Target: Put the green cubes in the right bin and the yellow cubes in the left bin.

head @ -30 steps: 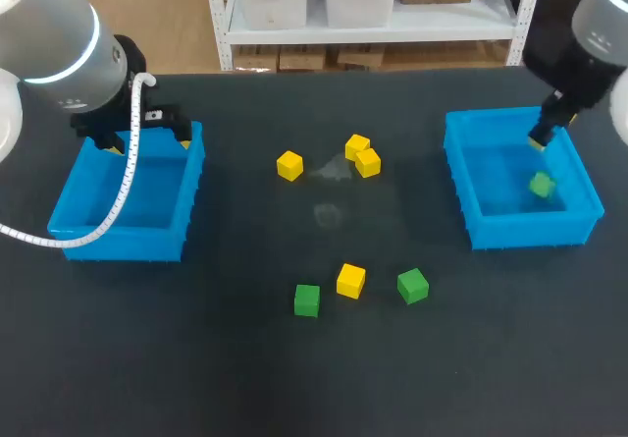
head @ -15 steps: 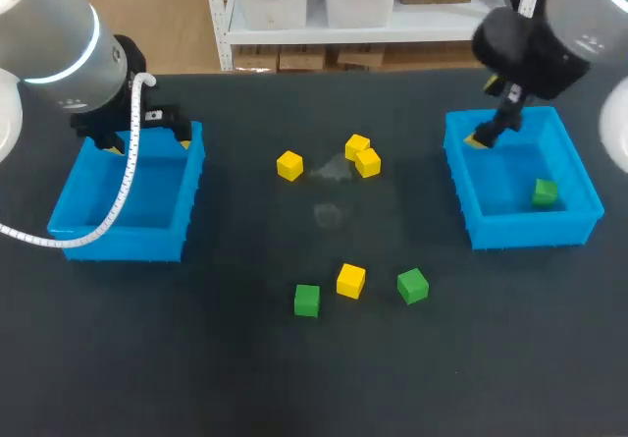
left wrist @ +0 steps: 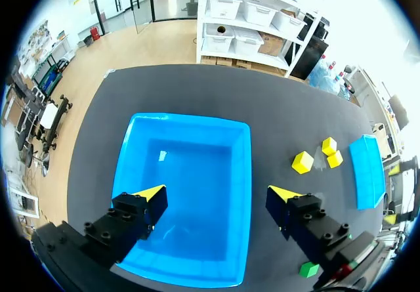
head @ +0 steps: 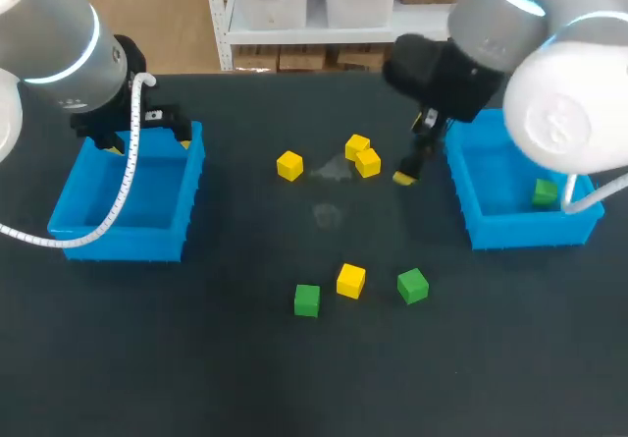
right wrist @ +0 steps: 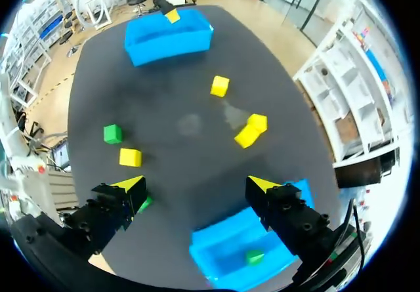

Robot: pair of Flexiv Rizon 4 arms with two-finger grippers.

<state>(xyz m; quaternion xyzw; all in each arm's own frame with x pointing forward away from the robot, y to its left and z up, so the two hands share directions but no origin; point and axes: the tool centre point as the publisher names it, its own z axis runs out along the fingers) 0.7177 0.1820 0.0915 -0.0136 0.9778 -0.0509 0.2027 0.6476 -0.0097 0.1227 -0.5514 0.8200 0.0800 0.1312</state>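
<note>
One green cube (head: 546,192) now lies in the right bin (head: 530,231) — the right gripper (head: 408,170), spread and empty, has swung out over the table (head: 245,358) — six remain.

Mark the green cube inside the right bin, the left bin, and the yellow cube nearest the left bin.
green cube (head: 546,192), head view, top face.
left bin (head: 123,243), head view, front wall.
yellow cube (head: 289,165), head view, top face.

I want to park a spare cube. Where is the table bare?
Bare: the table in front of the three-cube row; also between the left bin and the lone yellow cube. Crowded: the yellow pair beside the right pincer.
</note>
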